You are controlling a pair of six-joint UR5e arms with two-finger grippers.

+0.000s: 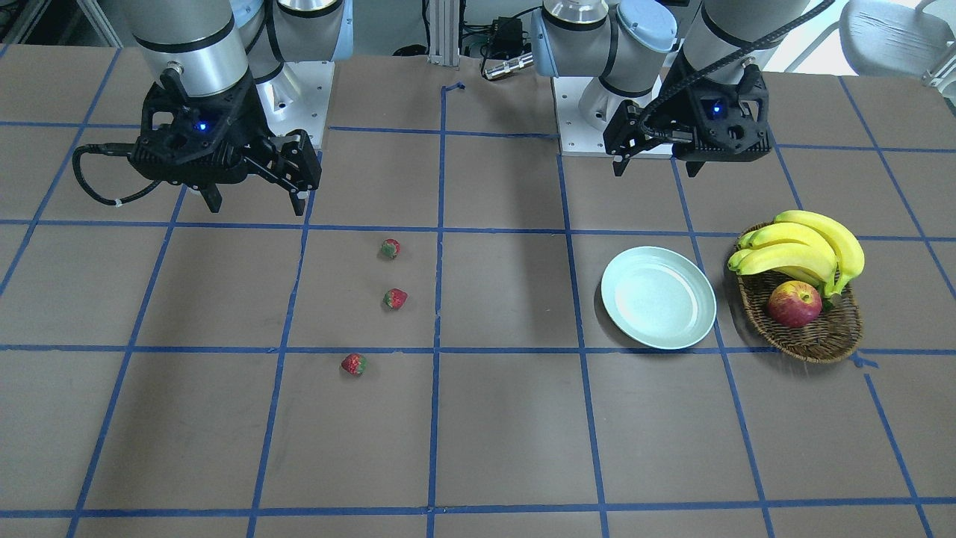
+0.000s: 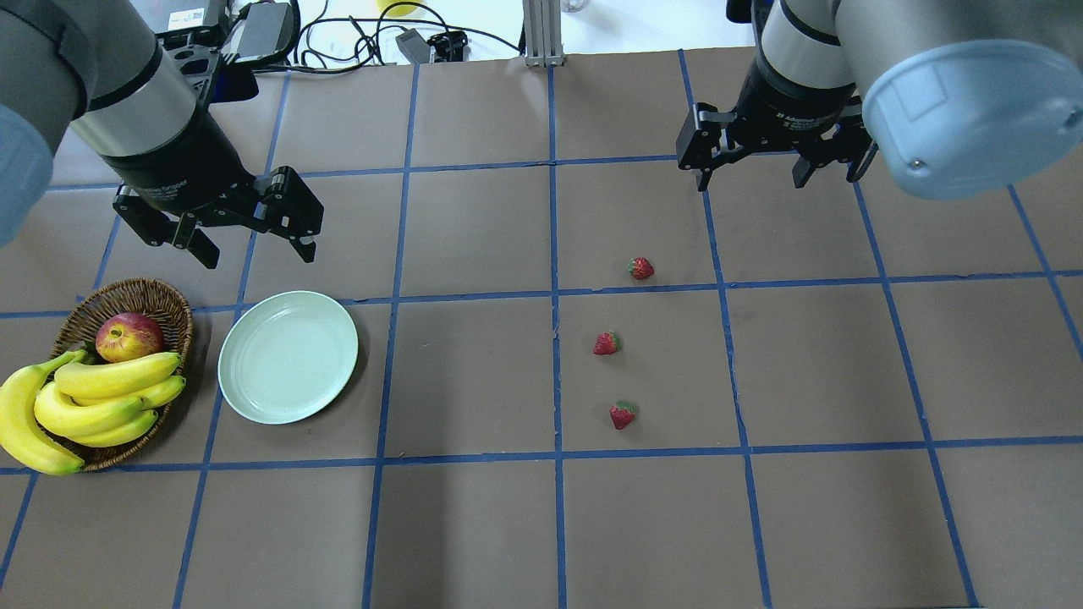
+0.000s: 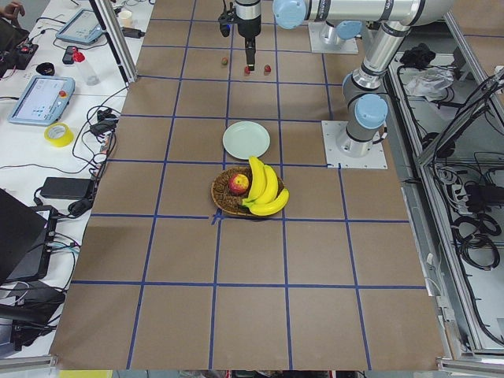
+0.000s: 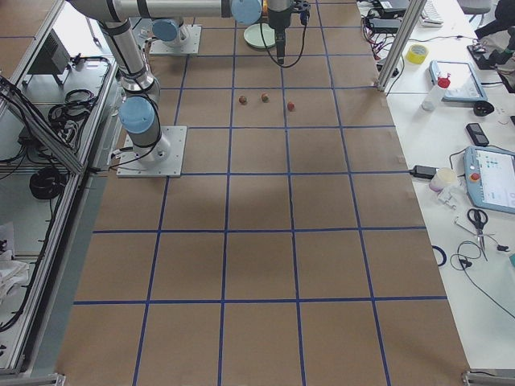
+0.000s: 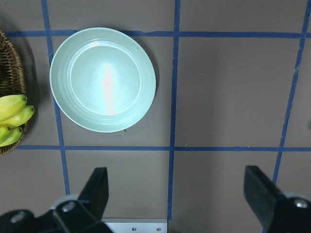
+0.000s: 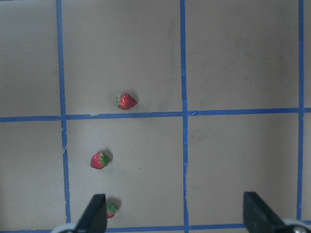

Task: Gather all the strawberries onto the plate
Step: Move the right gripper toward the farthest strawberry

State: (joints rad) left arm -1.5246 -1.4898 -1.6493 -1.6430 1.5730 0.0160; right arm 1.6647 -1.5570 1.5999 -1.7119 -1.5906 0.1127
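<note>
On matte tbl (image 2: 474,524): 3 red strawberries (image 2: 606,343) | glossy round mint plate (image 2: 288,356) | L tool (image 2: 258,254), R tool (image 2: 751,183) splayed, empty

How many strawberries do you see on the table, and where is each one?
3, all on the table on the robot's right side, none on the plate: the far strawberry, the middle strawberry and the near strawberry, nearest the robot. None seems hidden.

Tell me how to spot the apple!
Find the woven basket next to the pale green plate. The apple sits inside it beside the bananas; it is round and red-yellow, much bigger than the little strawberries.
</note>
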